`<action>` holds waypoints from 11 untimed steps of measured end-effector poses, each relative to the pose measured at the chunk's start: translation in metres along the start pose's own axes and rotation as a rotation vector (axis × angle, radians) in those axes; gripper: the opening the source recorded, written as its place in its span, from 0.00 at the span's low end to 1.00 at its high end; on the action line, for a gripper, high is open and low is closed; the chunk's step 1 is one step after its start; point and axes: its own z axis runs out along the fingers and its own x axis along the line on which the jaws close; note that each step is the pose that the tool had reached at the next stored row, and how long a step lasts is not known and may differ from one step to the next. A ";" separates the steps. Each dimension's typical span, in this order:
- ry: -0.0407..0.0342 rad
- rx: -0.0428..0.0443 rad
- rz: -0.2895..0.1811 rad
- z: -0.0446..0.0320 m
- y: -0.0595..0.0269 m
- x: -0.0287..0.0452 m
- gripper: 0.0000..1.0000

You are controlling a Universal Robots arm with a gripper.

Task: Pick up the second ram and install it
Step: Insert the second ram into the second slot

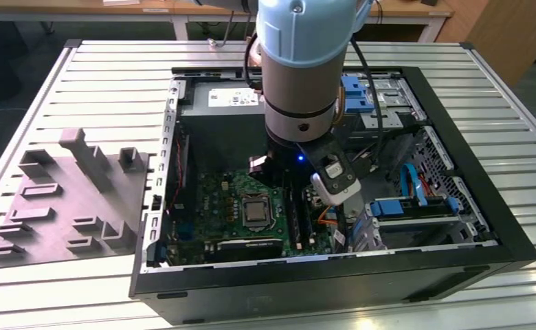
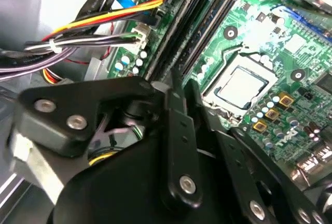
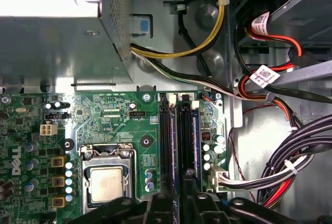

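Observation:
The second ram (image 3: 188, 141) is a thin dark stick standing on edge in a black slot on the processor side, on the green motherboard (image 3: 114, 115). It also shows in the second wrist view as a dark line (image 2: 181, 32). My gripper (image 3: 185, 186) is down inside the open computer case (image 1: 488, 227), over the middle of that stick and nearly shut. Its black linkage (image 2: 174, 81) hides the stick's near half. In the exterior view my gripper (image 1: 328, 196) hangs beside the processor (image 1: 252, 208). The neighbouring slot (image 3: 168, 141) runs parallel, toward the processor.
Cable bundles (image 3: 290, 172) crowd the side of the slots away from the processor (image 3: 106, 182). The metal power supply box (image 3: 52, 32) stands past the board's far end. A grey parts fixture (image 1: 67, 199) lies on the slatted table at the exterior view's left.

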 end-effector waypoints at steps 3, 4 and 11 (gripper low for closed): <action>0.0000 0.0000 0.000 0.0000 0.0000 0.0000 0.25; 0.0000 0.0000 0.000 0.0000 0.0000 0.0000 0.25; 0.0000 0.0000 0.000 0.0042 -0.0042 -0.0001 0.25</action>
